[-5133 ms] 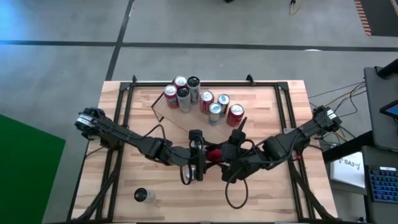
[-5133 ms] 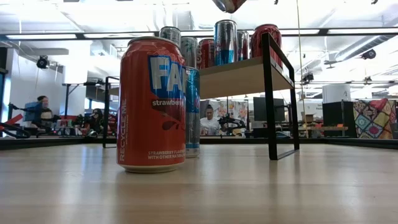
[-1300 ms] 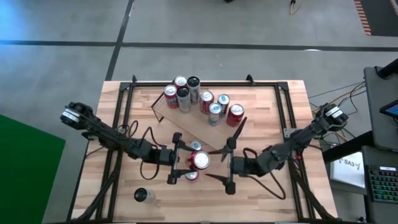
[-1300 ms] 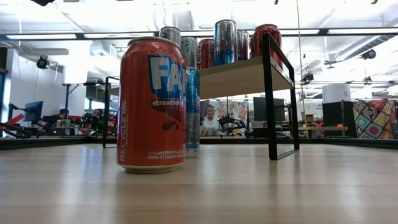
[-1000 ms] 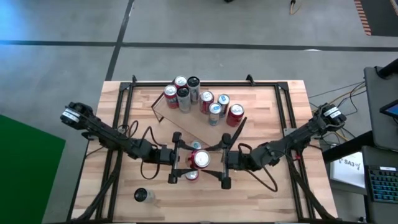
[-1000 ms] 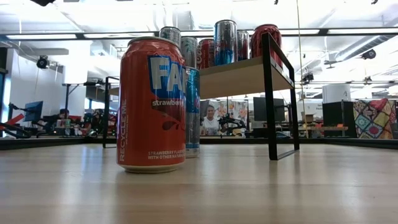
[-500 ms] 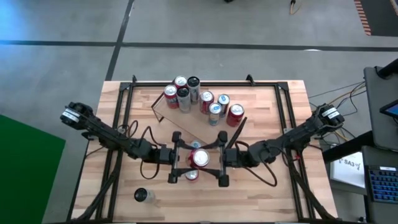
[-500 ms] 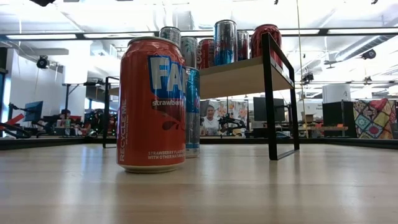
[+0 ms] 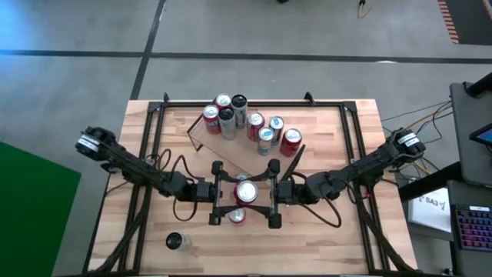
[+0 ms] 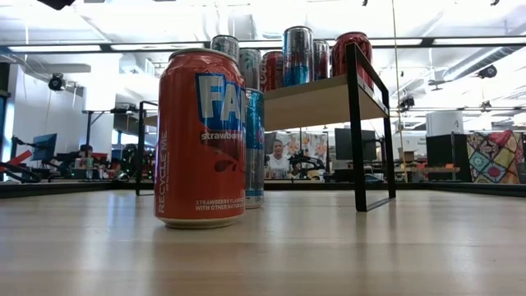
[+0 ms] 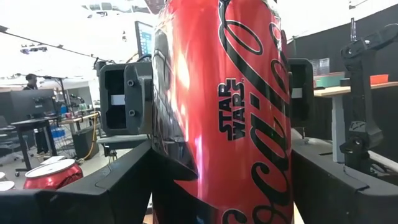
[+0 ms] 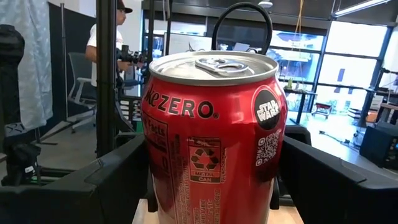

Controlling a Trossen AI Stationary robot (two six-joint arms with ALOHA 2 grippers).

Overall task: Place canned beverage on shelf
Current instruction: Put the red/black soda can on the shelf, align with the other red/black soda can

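A red Coke Zero can (image 9: 247, 191) is upright in the air above the middle of the wooden worktop (image 9: 338, 238), caught between the two grippers. The left gripper (image 9: 217, 194) reaches in from the left and the right gripper (image 9: 273, 194) from the right, each with its fingers apart and one finger on either side of the can, so the can sits in the gap of both at once. In the wrist views the can fills the space between the dark fingers (image 12: 106, 180), but whether they press on its wall cannot be told. The can is glossy aluminium, a smooth cylinder with a silver lid and pull tab, black script and a Star Wars badge. A second red can (image 9: 237, 218) stands on the worktop just in front of it, and in the low view a strawberry Fanta can (image 10: 201, 138) stands close to the camera. The shelf (image 9: 238, 146), a light-wood plank on thin black metal end frames, stands behind toward the far edge, carrying a cluster of upright cans (image 9: 250, 125). A grey can with a dark top stands near the worktop's front left.
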